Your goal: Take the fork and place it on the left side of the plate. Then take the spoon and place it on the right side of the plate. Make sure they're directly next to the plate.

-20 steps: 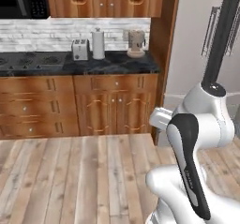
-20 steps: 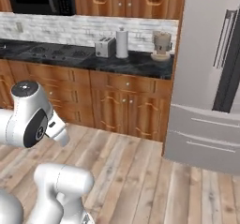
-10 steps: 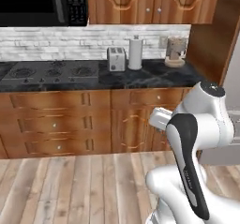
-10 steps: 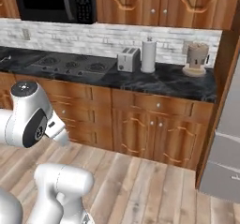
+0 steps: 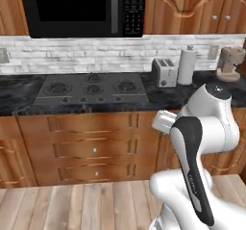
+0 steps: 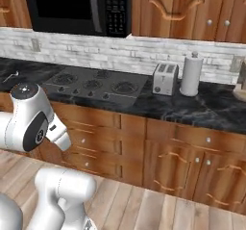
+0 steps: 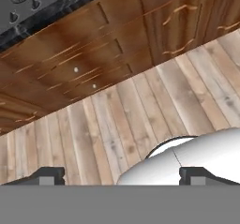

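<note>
The fork or the spoon lies at the far left of the counter; the other and the plate are out of view. My gripper (image 7: 123,176) is open, its two dark fingertips (image 7: 47,175) standing wide apart with nothing between them. It looks down at the wooden floor (image 7: 117,120) in front of the lower cabinet drawers (image 7: 79,63). The white arm (image 5: 202,142) is folded close above the base, and from the other side I see it (image 6: 29,123) tucked low in front of the cabinets.
A black counter (image 5: 19,96) carries a cooktop (image 5: 91,89), a toaster (image 5: 163,71), a paper towel roll (image 5: 186,66) and a coffee machine (image 5: 229,63). A microwave (image 5: 81,7) hangs above. Wooden drawers (image 5: 96,149) stand below, with plank floor (image 5: 72,207) before them.
The whole picture has shifted: the base has moved left along the counter. The fridge has left the views; the cooktop and microwave have come in. The gripper stays open.
</note>
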Robot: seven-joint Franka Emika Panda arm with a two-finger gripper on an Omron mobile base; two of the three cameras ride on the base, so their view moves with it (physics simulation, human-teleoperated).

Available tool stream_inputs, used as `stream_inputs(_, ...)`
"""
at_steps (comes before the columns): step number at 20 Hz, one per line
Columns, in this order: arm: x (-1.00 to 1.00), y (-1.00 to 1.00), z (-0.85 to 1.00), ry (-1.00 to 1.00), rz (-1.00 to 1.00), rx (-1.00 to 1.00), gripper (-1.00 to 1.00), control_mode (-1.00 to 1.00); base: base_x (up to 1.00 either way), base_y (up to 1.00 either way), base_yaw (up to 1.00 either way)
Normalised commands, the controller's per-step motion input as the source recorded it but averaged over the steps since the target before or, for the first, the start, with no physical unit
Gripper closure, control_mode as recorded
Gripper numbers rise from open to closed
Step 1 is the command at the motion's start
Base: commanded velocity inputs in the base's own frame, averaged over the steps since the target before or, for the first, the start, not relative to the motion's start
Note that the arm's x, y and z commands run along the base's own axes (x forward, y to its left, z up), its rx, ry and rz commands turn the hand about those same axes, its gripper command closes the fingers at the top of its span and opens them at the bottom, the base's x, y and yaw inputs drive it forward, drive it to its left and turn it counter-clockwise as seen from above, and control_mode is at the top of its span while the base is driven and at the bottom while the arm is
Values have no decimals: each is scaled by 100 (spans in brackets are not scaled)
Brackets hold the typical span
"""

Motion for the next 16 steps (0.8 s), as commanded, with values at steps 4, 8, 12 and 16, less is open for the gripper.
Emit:
stream_inputs(4,0,0,0,0,0,0,-100,100,100,100,0)
stream_inputs(8,0,0,0,0,0,0,-100,100,100,100,0)
stream_inputs(12,0,0,0,0,0,0,-100,100,100,100,0)
stream_inputs(16,0,0,0,0,0,0,-100,100,99,100,0)
